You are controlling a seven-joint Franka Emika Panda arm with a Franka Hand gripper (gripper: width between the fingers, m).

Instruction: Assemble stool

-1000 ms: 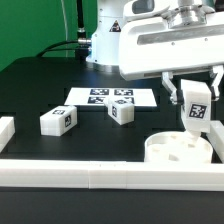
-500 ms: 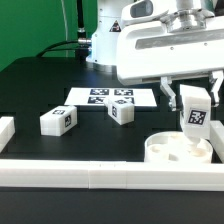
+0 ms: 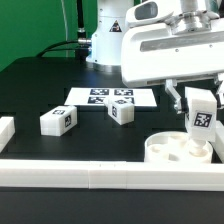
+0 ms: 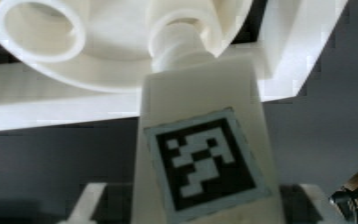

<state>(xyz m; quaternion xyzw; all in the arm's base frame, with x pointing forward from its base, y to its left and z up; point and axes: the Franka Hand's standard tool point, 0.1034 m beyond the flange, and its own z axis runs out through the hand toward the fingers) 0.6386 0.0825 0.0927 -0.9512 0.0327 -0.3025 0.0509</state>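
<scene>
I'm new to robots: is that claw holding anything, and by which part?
Yes: the claw grips one stool leg by its upper end, lower end over the seat.

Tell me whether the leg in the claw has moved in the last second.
Yes. The leg has dropped and shifted slightly toward the exterior view's right, ending closer to the seat, which has stayed put.
</scene>
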